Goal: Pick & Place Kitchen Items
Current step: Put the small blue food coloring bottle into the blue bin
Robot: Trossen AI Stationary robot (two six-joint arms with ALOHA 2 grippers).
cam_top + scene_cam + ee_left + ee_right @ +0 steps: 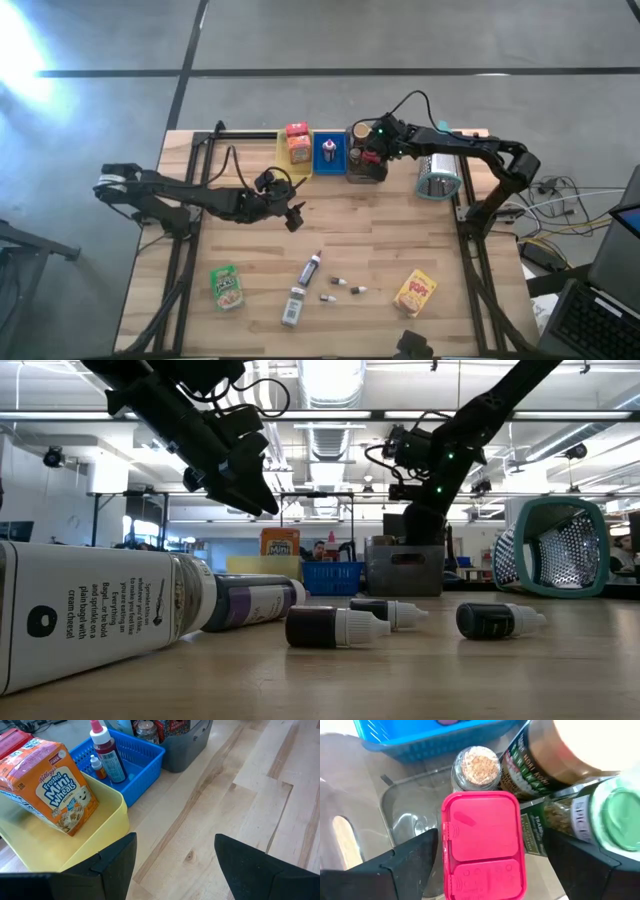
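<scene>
My right gripper (pixel 372 152) stands open over the grey tray (pixel 366 174) at the table's far side. In the right wrist view its fingers flank a red-lidded container (pixel 482 845) without visibly touching it. The container stands in the tray beside a cork-topped jar (pixel 476 767) and green-labelled jars (pixel 580 815). My left gripper (pixel 175 870) hangs open and empty above the table, near the yellow tray (pixel 283 160). That tray holds an orange cereal box (pixel 55 785). On the near half of the table lie a green pouch (pixel 228 287), two bottles (pixel 310 268), three vials (pixel 340 283) and a yellow pouch (pixel 415 293).
A blue tray (pixel 145 757) with a red-filled bottle (pixel 107 755) stands between the yellow and grey trays. A teal-rimmed box grater (pixel 438 178) lies on its side to the right of the grey tray. Bare wood stretches across the table's middle (pixel 380 230).
</scene>
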